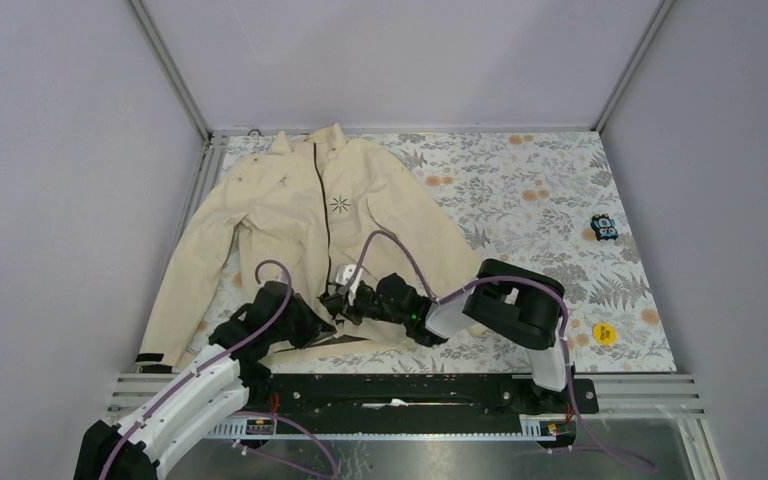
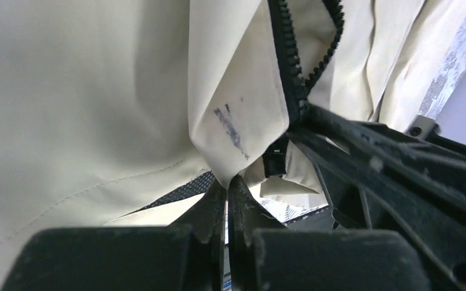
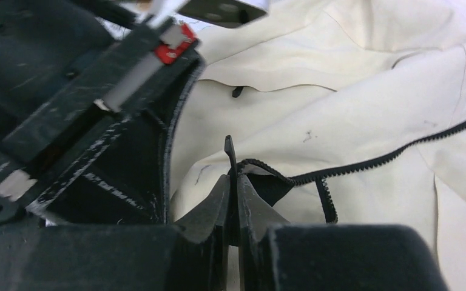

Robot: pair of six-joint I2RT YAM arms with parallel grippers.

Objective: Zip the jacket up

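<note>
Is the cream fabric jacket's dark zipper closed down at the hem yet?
Open there: in both wrist views the dark zipper's two tooth rows on the cream fabric jacket split apart. Higher up, cannot tell.

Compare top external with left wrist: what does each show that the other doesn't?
Only top external: the whole jacket spread on the floral cloth, its starburst logo, the left arm and right arm, a small dark object and a yellow disc far right.
Only left wrist: the left gripper shut on a fabric corner, a grey smudge, individual zipper teeth, two rows parted.
Both: cream jacket, dark zipper.
</note>
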